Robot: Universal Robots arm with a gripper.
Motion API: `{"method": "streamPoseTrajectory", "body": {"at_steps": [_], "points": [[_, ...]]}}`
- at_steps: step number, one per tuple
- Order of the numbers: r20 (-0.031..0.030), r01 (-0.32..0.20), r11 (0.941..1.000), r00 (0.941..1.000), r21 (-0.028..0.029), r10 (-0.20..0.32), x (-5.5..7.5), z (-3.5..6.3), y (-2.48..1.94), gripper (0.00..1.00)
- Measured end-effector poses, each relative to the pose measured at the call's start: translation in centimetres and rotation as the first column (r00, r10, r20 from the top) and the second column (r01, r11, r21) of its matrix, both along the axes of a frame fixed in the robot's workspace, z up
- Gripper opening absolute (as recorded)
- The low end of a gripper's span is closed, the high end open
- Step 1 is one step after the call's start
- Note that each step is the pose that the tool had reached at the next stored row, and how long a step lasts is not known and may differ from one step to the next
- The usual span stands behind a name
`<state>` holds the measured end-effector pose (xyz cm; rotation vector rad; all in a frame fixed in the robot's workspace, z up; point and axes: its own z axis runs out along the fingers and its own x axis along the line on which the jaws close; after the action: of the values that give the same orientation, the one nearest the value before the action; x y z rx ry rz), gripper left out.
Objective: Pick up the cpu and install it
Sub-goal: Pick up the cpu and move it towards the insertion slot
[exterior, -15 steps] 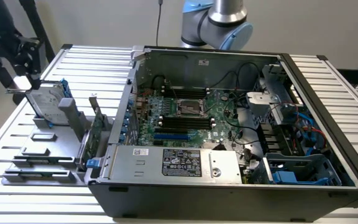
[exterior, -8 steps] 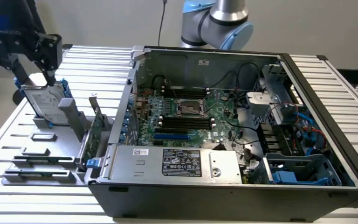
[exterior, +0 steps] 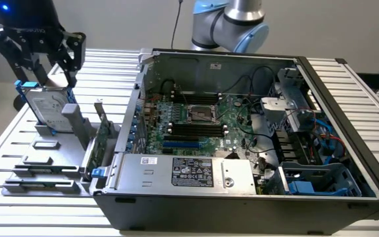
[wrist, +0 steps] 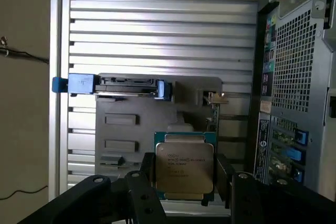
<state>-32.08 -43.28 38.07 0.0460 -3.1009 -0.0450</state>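
The gripper (exterior: 50,66), hanging at ten o'clock from the open computer case (exterior: 242,210) in the exterior view, pinched the cpu (wrist: 184,167) by two thin edges, so I feared a jolt could tilt it and misseat it in the socket (exterior: 200,114).

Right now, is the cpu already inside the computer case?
No: the cpu sits between the jaws, outside the computer case.

One cpu (wrist: 185,165), one hard drive (exterior: 47,106), one computer case (exterior: 242,207)
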Motion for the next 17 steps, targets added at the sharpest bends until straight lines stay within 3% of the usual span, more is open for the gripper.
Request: {"method": "streamPoseTrajectory", "body": {"at_steps": [17], "points": [[-0.0001,0.000,1.0000,1.0000,0.0000,0.000,6.8,0.68,1.65,0.55]]}}
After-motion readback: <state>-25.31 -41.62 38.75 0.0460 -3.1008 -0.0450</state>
